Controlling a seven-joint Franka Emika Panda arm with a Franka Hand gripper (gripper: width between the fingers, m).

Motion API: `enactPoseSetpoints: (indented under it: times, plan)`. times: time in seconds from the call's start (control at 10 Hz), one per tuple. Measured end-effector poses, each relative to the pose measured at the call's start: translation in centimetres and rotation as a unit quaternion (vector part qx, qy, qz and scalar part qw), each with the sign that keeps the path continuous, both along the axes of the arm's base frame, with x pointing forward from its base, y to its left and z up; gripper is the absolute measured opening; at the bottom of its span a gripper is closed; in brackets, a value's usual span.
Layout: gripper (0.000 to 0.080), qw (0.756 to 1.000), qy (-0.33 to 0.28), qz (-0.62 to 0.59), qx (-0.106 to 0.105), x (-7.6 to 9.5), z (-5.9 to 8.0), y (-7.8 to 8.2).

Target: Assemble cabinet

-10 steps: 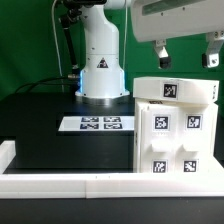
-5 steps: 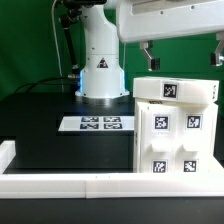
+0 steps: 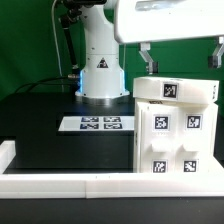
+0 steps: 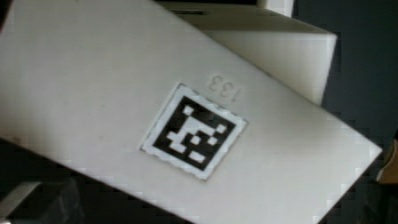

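1. The gripper (image 3: 182, 57) hangs just above the cabinet (image 3: 175, 135), its two dark fingers (image 3: 147, 58) spread wide apart, one near each end of the top panel (image 3: 176, 91). They pinch nothing. Only parts of the fingers show in the wrist view's bottom corners, so I go by the exterior view alone.

2. A second ago the white hand body sat further to the exterior view's right and a touch higher. By half a second ago it had slid to the exterior view's left and come lower, and since then it has barely moved. I take that as the arm lining up over the top piece and settling, probably ahead of a grasp or a press on it.

3. The cabinet itself has not shifted across these pictures. It stands at the exterior view's right, against the long white border rail (image 3: 70, 184), with four markers on its front face and one on the top panel.

4. The wrist view is filled by a white panel seen very close, with a single square marker (image 4: 196, 131) in the middle. This is most likely that top piece, directly under the hand.

5. Everything rests on a black table (image 3: 50, 140). The marker board (image 3: 95, 124) lies flat on it, reaching up to the cabinet's left edge in the exterior view, in front of the arm's white base (image 3: 101, 70).

6. Behind is a green backdrop (image 3: 25, 40), with a dark cable trailing down beside the base.
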State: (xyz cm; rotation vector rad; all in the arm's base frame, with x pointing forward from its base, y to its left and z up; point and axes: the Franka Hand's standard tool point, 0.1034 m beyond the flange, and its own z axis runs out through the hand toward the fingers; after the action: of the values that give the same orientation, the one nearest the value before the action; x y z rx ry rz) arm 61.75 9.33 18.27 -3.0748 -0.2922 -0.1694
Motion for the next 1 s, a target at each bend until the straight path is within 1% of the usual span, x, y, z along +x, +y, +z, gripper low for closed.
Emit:
enactPoseSetpoints:
  times: [0.3,0.4,0.5,0.6,0.8,1.0]
  plan:
    - [0.0797,0.997,-0.006,0.073,-0.009,0.1,0.0,-0.4]
    - [0.0797,0.991,-0.009,0.134,-0.015,0.1,0.0,-0.6]
    - [0.0797,0.984,-0.011,0.177,-0.020,-0.1,-0.2,-0.6]
    - [0.0797,0.982,-0.008,0.189,-0.022,-0.3,-0.5,-0.6]
    - [0.0797,0.965,-0.004,0.261,-0.032,-0.7,-1.2,-0.8]
    - [0.0797,0.957,-0.002,0.288,-0.037,-0.8,-2.0,-1.2]
